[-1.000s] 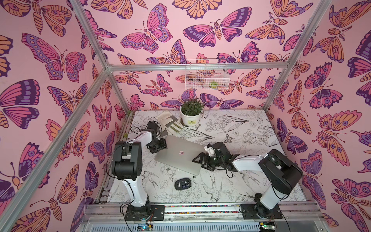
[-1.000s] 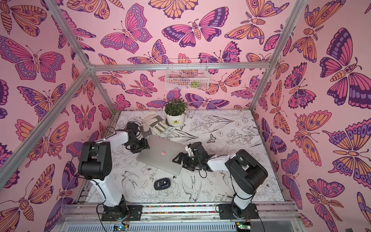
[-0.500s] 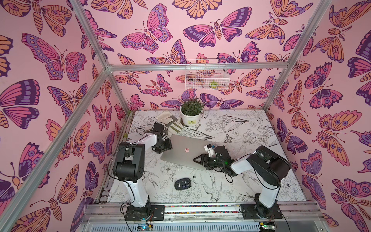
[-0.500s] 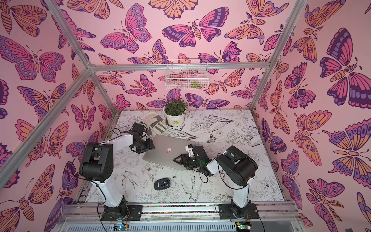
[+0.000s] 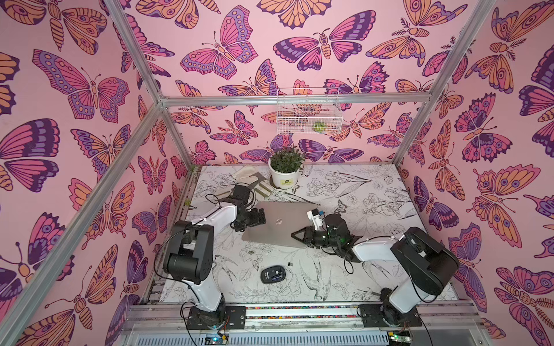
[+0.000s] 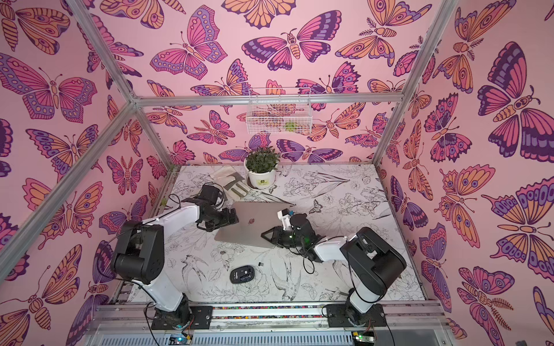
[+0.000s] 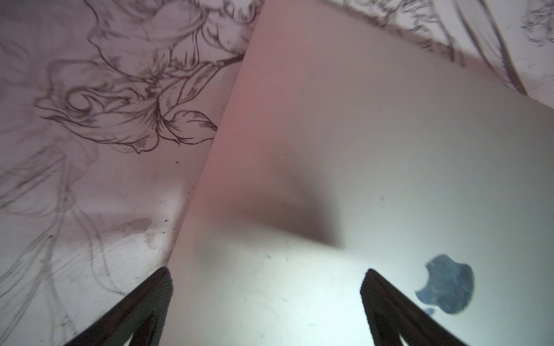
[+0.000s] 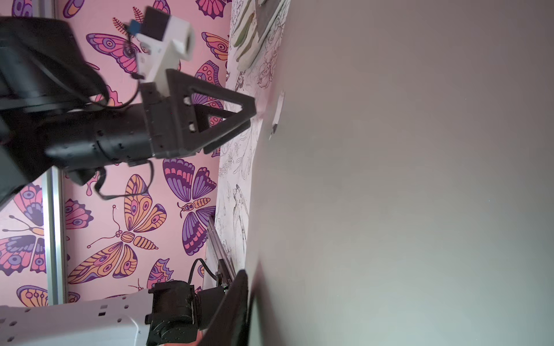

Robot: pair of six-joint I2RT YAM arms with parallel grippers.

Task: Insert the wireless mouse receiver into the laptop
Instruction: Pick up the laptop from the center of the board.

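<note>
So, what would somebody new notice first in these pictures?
The pink butterfly wallpaper covering the walls. Next, the closed silver laptop mid-table, with the left gripper and right gripper at opposite sides; the tiny receiver lies by the black mouse nearer the front.

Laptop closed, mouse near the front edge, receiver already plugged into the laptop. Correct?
Not plugged in: the wireless mouse receiver lies loose on the table beside the mouse, apart from the laptop, as both top views show. Laptop closed, mouse near the front: yes.
</note>
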